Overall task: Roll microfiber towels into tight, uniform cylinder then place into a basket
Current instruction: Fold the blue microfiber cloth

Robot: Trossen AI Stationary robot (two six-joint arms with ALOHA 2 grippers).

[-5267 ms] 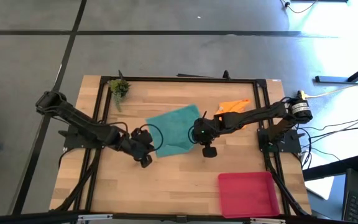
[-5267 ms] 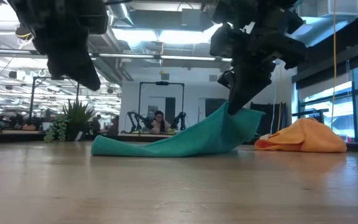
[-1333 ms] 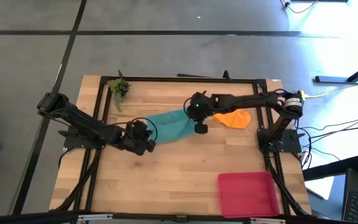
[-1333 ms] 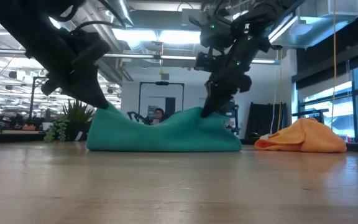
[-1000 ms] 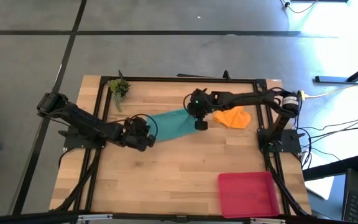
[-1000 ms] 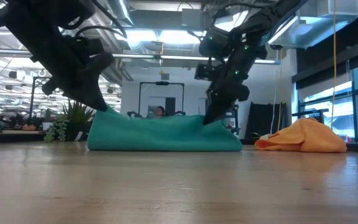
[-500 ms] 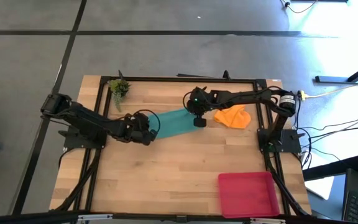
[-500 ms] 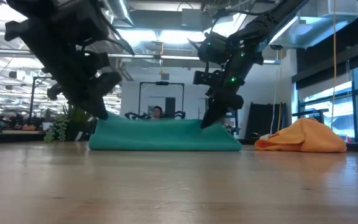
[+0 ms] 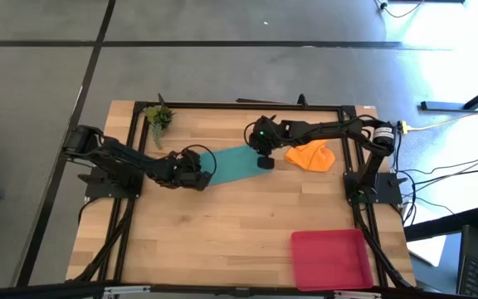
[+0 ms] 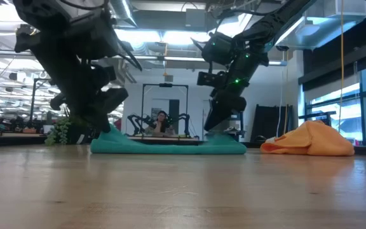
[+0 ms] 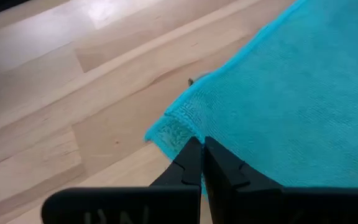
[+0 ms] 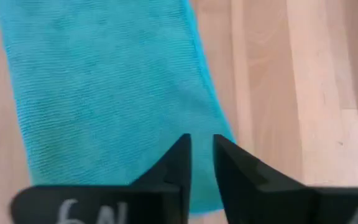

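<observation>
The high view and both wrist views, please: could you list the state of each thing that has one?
Teal microfiber towel: folded into a flat strip, unrolled.
Orange microfiber towel: crumpled heap, untouched.
Red-pink rectangular basket: empty.
Left claw: shut on the teal towel's corner.
Right claw: slightly open over the towel's other end.

Teal microfiber towel (image 11: 291, 99): spread flat on the light wooden counter (image 11: 73, 106), hemmed corner toward the camera. Left gripper (image 11: 202, 163): fingers (image 11: 190, 163) pressed together at that corner's edge, apparently pinching the cloth, though the contact itself is hidden beneath the tips.
</observation>
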